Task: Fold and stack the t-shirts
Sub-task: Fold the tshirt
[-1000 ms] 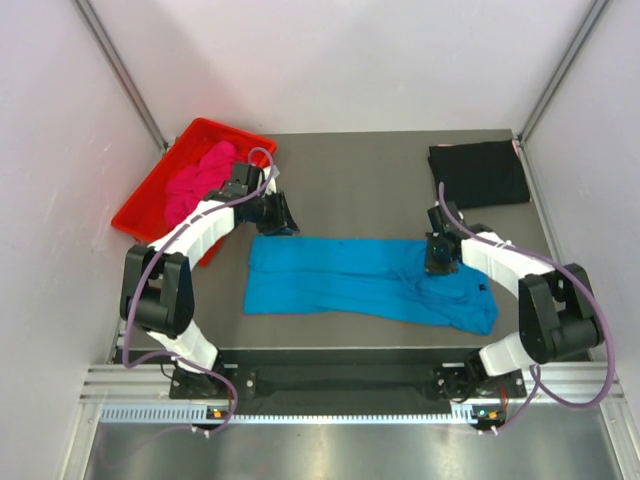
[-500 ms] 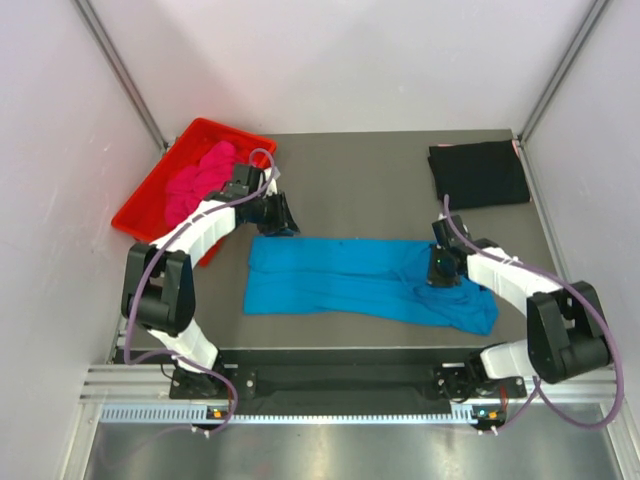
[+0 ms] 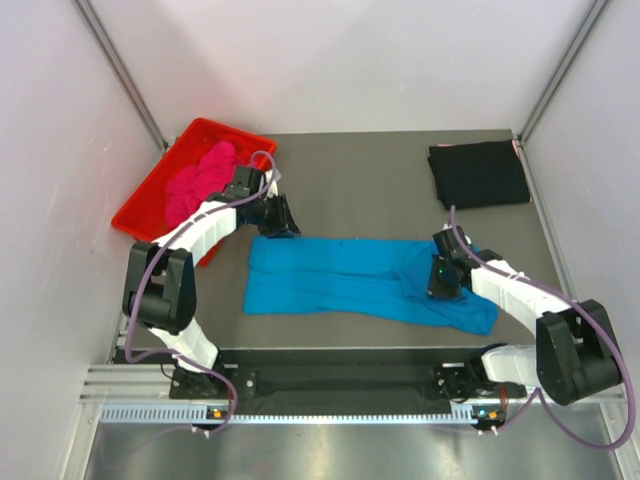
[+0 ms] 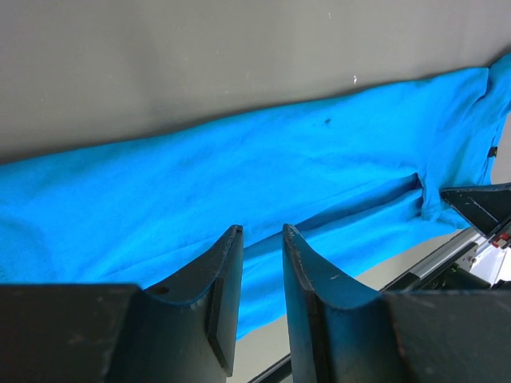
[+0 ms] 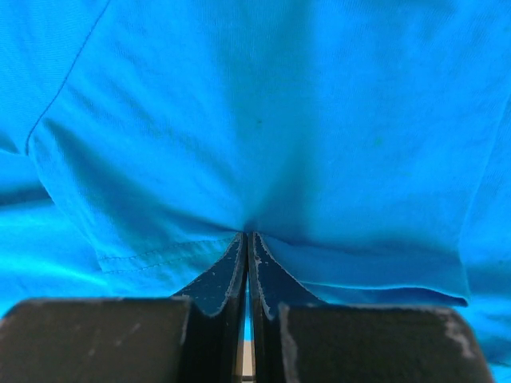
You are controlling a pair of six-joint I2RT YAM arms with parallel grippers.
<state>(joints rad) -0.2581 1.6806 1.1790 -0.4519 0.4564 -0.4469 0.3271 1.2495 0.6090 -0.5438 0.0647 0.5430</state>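
Note:
The turquoise-blue t-shirt (image 3: 340,275) lies stretched left to right across the middle of the table. My right gripper (image 3: 442,286) sits low on its right part, shut on a pinch of blue cloth (image 5: 263,120) that puckers at the tips of the gripper (image 5: 247,234). My left gripper (image 3: 282,222) hovers by the shirt's far left edge, jaws apart with nothing between them (image 4: 262,231), and blue cloth (image 4: 239,175) spreads below. The black t-shirt (image 3: 480,173) lies folded at the far right. The magenta-pink t-shirt (image 3: 195,180) is bunched in the tray.
A red plastic tray (image 3: 228,132) stands tilted at the far left, against the left wall. White walls close in the table on both sides and at the back. A metal rail (image 3: 350,390) runs along the near edge.
My right gripper has moved toward the near edge, staying shut on the blue cloth and dragging the shirt's right part with it. The left arm has not moved.

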